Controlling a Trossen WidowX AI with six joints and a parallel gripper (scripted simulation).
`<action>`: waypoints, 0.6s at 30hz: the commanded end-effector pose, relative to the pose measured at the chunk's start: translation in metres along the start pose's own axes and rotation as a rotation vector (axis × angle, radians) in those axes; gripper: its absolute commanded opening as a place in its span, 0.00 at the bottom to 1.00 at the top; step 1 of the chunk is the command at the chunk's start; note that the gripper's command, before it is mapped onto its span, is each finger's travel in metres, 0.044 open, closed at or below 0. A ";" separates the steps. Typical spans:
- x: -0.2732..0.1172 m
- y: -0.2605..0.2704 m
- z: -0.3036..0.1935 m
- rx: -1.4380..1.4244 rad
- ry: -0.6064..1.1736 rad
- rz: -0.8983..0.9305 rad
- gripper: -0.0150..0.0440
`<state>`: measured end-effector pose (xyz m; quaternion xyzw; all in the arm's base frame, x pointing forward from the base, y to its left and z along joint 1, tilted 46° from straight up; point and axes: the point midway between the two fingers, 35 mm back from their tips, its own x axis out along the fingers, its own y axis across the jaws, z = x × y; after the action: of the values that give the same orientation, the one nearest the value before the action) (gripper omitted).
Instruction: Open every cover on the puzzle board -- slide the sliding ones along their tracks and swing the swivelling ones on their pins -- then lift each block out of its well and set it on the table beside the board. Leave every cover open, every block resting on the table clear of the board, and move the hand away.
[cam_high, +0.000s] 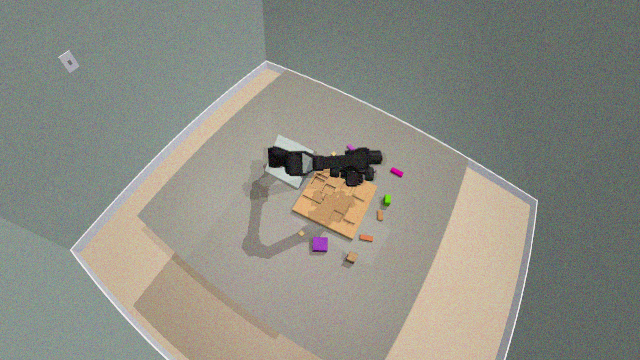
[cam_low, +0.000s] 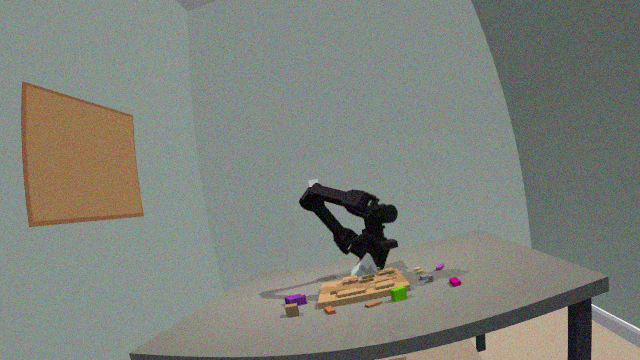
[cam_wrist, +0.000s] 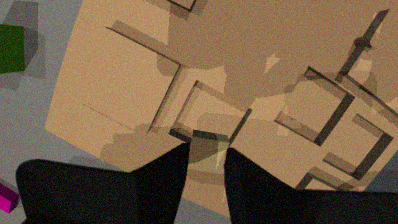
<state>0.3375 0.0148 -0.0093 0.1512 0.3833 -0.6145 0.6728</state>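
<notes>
The wooden puzzle board carries several wood-coloured raised panels and dark-edged recesses; which are covers or wells is hard to tell. My gripper points down over the board's edge nearest the arm's far side. It is shut on a small pale yellow-olive block, which appears above the board surface next to a square outline in the wrist view. The arm hides the fingertips in the top view. A green block and a purple block lie beside the board.
Also on the table are a brown block, two orange pieces, a magenta piece, a violet piece, small yellow pieces and a grey piece. The pale base plate adjoins the board.
</notes>
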 end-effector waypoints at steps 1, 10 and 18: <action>-0.011 0.000 0.000 0.005 0.004 0.000 0.39; -0.034 -0.001 0.000 0.005 0.004 0.000 0.39; -0.039 -0.007 0.017 0.003 0.012 0.002 0.39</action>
<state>0.3388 0.0374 0.0213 0.1533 0.3841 -0.6129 0.6732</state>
